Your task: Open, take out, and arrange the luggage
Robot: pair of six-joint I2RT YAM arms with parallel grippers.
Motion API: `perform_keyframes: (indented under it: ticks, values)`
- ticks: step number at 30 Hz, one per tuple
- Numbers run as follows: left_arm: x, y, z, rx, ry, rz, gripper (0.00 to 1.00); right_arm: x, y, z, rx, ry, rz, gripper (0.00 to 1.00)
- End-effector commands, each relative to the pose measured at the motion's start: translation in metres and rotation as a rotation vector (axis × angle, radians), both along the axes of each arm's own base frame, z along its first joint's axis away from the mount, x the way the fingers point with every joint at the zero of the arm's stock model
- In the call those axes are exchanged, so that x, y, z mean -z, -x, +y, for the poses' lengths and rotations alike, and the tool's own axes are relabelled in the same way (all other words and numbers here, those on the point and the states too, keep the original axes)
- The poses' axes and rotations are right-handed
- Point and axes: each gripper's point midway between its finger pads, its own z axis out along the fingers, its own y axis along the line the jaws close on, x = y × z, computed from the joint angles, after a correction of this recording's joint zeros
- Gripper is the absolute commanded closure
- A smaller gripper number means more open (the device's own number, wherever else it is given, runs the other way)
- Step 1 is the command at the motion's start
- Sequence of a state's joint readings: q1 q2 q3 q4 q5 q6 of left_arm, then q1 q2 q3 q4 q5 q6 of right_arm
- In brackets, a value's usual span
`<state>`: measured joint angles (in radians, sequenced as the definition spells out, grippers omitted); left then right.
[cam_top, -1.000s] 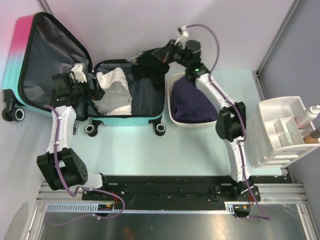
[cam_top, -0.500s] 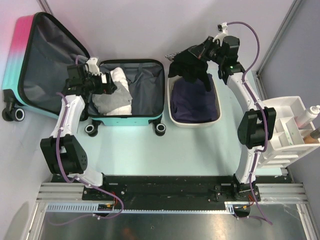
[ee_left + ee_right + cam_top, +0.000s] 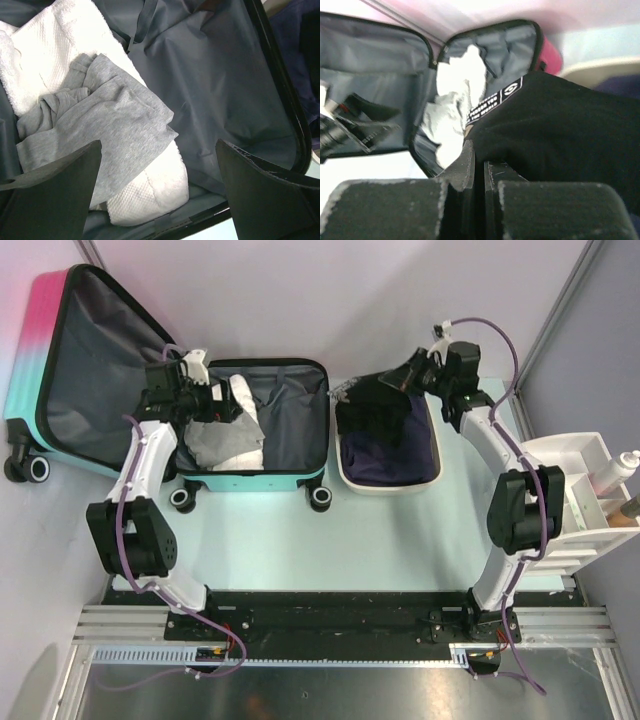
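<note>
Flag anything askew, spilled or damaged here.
Nothing looks spilled or damaged. The black garment hangs bunched from the right end effector over the white tub, not laid flat. In the luggage, a grey garment lies crumpled across a white towel.

White arm links point(image 3: 140, 465), black joints point(image 3: 520, 512), purple cables point(image 3: 500, 332).

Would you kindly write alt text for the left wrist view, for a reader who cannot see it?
A crumpled grey garment lies on a white towel inside the open luggage, beside bare dark grey lining. The left gripper hovers above them, its black jaws wide apart at the bottom corners.
</note>
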<state>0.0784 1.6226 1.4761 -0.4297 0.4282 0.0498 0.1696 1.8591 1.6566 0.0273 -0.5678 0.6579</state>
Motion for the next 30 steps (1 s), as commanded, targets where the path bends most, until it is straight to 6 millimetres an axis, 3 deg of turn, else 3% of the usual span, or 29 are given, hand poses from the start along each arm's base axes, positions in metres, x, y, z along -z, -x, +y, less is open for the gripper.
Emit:
perform_keyframes:
  ticks: [1, 4, 5, 8, 11, 13, 15, 18, 23, 25, 30]
  values:
    - [-0.018, -0.009, -0.007, 0.028, -0.006, -0.053, 0.0, 0.058, 0.008, -0.029, -0.005, 0.121, 0.03, 1.0]
    - [-0.015, -0.01, -0.007, 0.027, -0.016, -0.049, 0.0, 0.137, 0.009, -0.053, -0.029, 0.237, 0.189, 1.0]
    - [-0.015, -0.011, -0.005, 0.023, -0.025, -0.052, 0.0, 0.151, 0.014, -0.059, -0.04, 0.262, 0.224, 1.0]
    - [-0.012, -0.012, -0.003, 0.014, -0.04, -0.046, 0.0, 0.187, 0.024, -0.069, -0.061, 0.342, 0.303, 1.0]
    - [-0.009, -0.013, 0.001, 0.003, -0.065, -0.044, 0.0, 0.2, 0.031, -0.077, -0.046, 0.403, 0.36, 0.85]
    - [-0.005, -0.013, 0.002, -0.004, -0.087, -0.038, 0.0, 0.201, 0.034, -0.078, -0.046, 0.461, 0.356, 0.65]
    - [-0.002, -0.014, 0.004, -0.004, -0.122, -0.036, 0.0, 0.19, 0.035, -0.078, -0.054, 0.51, 0.331, 0.43]
    - [0.004, -0.018, 0.01, -0.005, -0.187, -0.032, 0.02, 0.15, 0.03, -0.072, -0.048, 0.559, 0.23, 0.29]
    - [0.02, -0.026, 0.019, 0.018, -0.348, -0.02, 0.06, 0.102, 0.023, -0.081, -0.011, 0.705, 0.08, 0.16]
    - [0.029, -0.026, 0.01, 0.051, -0.398, 0.001, 0.08, 0.09, 0.022, -0.084, 0.014, 0.739, 0.034, 0.14]
    - [0.066, -0.025, 0.009, 0.086, -0.475, 0.082, 0.06, 0.093, 0.032, -0.062, -0.06, 0.729, -0.001, 0.15]
